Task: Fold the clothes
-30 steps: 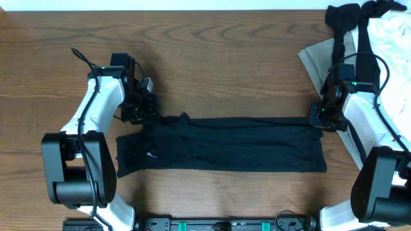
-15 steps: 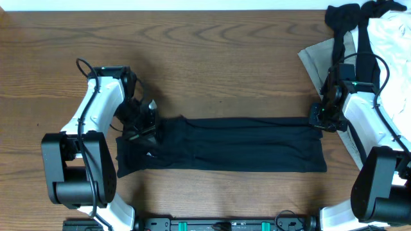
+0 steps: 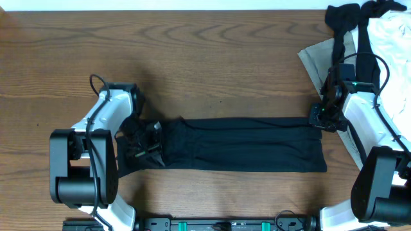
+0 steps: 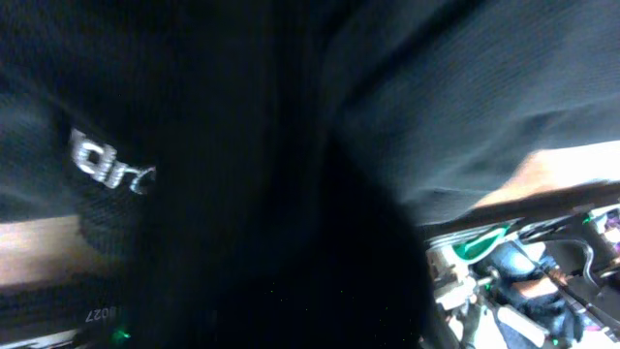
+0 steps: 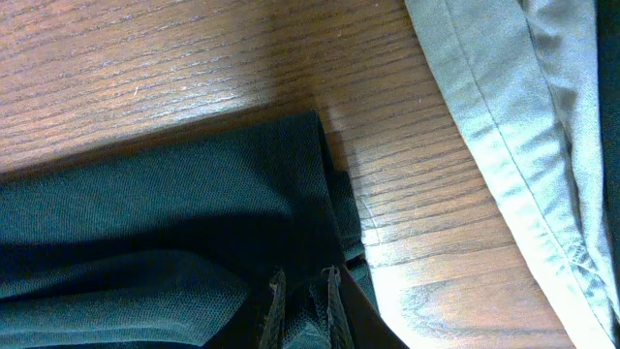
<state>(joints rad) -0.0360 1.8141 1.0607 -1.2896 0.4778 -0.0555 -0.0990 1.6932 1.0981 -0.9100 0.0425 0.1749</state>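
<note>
Overhead | T-shirt (image 3: 244,144) R edge in R tool (image 3: 316,120) | beige garment (image 3: 314,61) beside

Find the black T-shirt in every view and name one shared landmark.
Overhead: T-shirt lies as a long band across lower centre.
Left wrist: T-shirt fills nearly the whole frame, white lettering at left.
Right wrist: T-shirt covers the lower left, one corner near centre.
Shared landmark: the wooden table, bare beside the cloth in all three.

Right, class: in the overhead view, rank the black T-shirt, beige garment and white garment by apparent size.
1. black T-shirt, clearly largest.
2-3. white garment, then beige garment: both partly hidden or cropped.
</note>
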